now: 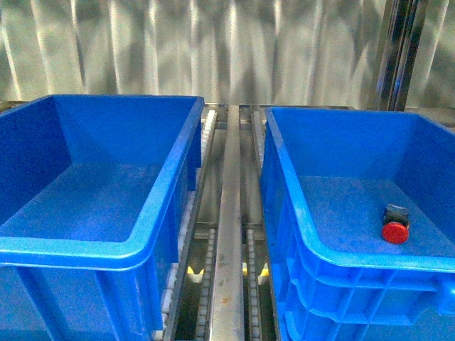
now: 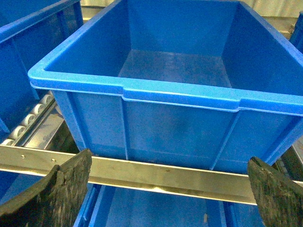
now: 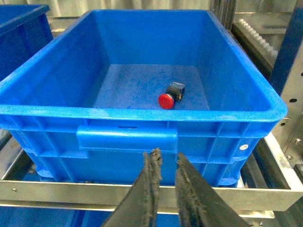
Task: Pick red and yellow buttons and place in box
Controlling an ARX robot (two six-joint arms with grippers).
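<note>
Inside the right crate (image 1: 287, 177), on its floor and right of its middle, the red button (image 1: 395, 226) lay on its side. Cap faced the crate's near wall, dark body toward the far wall, so the long axis ran near-to-far. Yellow button: not seen in any view.

Right end effector (image 3: 168, 155) hung outside the near wall, below the rim, fingers almost pressed together with a thin slit, gripping nothing. From it the button lay ahead, over the rim.

Left end effector (image 2: 169, 158), spread wide and bare, faced the left crate (image 1: 167, 177) across the rail (image 1: 229, 213), well apart from the button.

Judgement: right arm nearer; it would have to spread, clear the rim, and close crosswise on the body. Which crate was the target could not be told.
</note>
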